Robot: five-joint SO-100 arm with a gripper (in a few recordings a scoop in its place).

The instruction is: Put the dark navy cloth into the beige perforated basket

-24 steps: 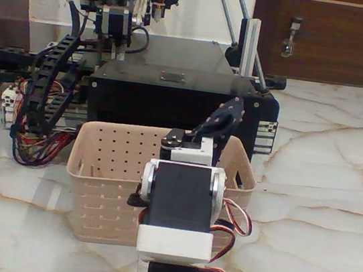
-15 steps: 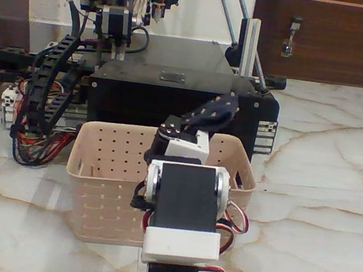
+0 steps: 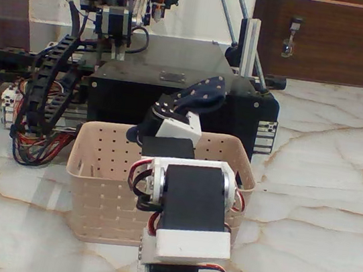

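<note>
While the white arm is blocking much of the fixed view, its end effector is reaching up and back above the rear rim of the beige basket, in front of the big black machine box. A dark, speckled shape at the tip is looking like the dark navy cloth, seemingly pinched there, though against the black box I cannot tell how wide the fingers are standing or whether that shape is cloth or finger. Judging from this, the risk is letting go too far back: the cloth could be landing on the rim or slipping behind the basket onto the marble floor.
</note>
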